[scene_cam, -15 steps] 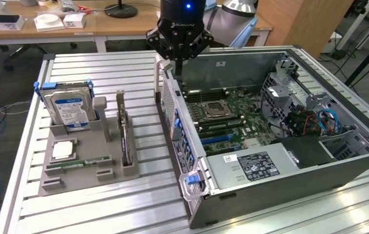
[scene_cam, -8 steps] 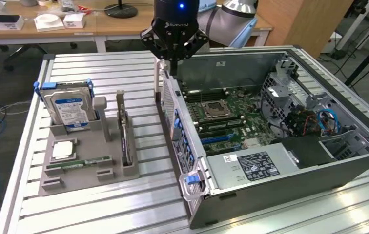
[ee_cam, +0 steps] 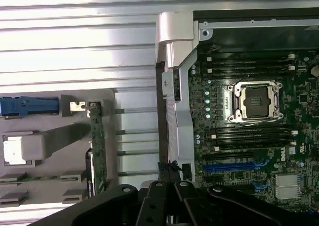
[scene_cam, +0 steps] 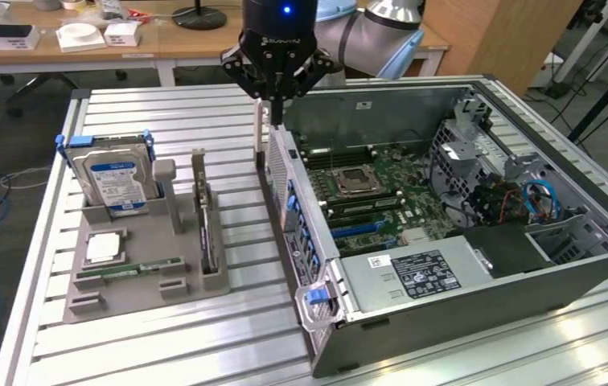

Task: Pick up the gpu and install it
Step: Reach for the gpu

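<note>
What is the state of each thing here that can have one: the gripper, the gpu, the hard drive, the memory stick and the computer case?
gripper: shut, holding nothing, above the case's rear wall.
gpu: standing on edge in the grey holder, not picked up.
hard drive: upright in the holder.
memory stick: standing on edge in the holder.
computer case: on its side, open, motherboard exposed.

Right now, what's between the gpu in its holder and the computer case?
The grey holder edge, then bare table slats up to the case; nothing else beside the gpu. Exterior and wrist views both show it.
</note>
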You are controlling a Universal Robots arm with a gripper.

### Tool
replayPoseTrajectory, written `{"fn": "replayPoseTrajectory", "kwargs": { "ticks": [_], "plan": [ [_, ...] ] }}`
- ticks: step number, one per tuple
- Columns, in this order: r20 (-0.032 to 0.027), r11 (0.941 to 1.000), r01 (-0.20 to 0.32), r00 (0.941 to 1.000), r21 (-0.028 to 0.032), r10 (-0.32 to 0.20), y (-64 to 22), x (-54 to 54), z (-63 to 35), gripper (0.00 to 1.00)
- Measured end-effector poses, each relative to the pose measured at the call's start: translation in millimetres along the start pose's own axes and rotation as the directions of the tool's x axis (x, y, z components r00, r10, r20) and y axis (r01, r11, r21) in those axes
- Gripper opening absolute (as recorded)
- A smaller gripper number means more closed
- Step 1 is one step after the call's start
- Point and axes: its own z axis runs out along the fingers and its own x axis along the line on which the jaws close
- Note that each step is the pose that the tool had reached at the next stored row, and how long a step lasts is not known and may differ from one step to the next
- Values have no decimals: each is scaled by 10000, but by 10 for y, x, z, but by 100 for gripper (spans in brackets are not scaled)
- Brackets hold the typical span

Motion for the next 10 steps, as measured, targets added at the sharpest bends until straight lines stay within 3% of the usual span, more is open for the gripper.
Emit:
{"fn": "replayPoseTrajectory", "kwargs": {
  "ticks": [10],
  "plan": [
    [0, 10000, 0, 10000, 0, 0, 2, 137, 4, 11]
  ]
}}
